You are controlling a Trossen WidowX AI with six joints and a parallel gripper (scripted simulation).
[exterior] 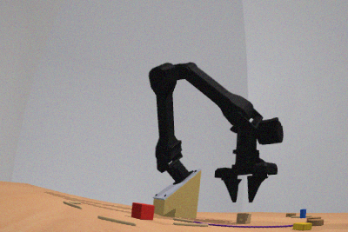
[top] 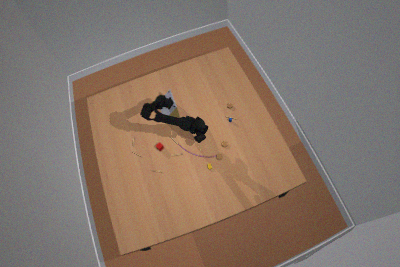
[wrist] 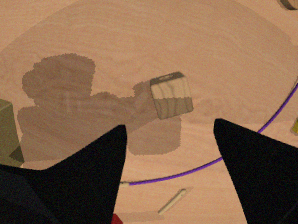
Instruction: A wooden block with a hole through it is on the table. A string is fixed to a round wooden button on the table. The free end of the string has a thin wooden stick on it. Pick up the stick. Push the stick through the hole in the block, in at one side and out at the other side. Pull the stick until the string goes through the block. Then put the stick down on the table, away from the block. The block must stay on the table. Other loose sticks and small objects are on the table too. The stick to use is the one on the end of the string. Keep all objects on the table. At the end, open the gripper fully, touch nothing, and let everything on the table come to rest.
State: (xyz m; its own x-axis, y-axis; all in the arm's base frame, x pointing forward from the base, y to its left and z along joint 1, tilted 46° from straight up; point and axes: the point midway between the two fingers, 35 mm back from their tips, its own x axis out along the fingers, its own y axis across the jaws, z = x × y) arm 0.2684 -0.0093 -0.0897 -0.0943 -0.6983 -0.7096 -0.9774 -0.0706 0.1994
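My gripper (exterior: 243, 201) (wrist: 170, 128) is open and empty, pointing down high above the wooden block (exterior: 244, 218) (wrist: 172, 102). The block stands on the table; a dark mark shows on its far face in the wrist view, but the hole is not clear. In the top view the arm hides the block. The purple string (top: 195, 154) (exterior: 248, 226) (wrist: 185, 175) curves on the table past the block to a round button (top: 219, 157). The stick on its free end (top: 174, 137) (exterior: 182, 220) lies on the table; only its tip shows in the wrist view.
A loose stick (top: 176, 155) (exterior: 190, 224) (wrist: 172, 201) lies near the string. A red cube (top: 159, 146) (exterior: 143, 211) (wrist: 116, 220), a yellow piece (top: 209, 166) (exterior: 302, 226) and a blue piece (top: 230, 119) (exterior: 303, 213) stand around. Several loose sticks lie beyond the cube.
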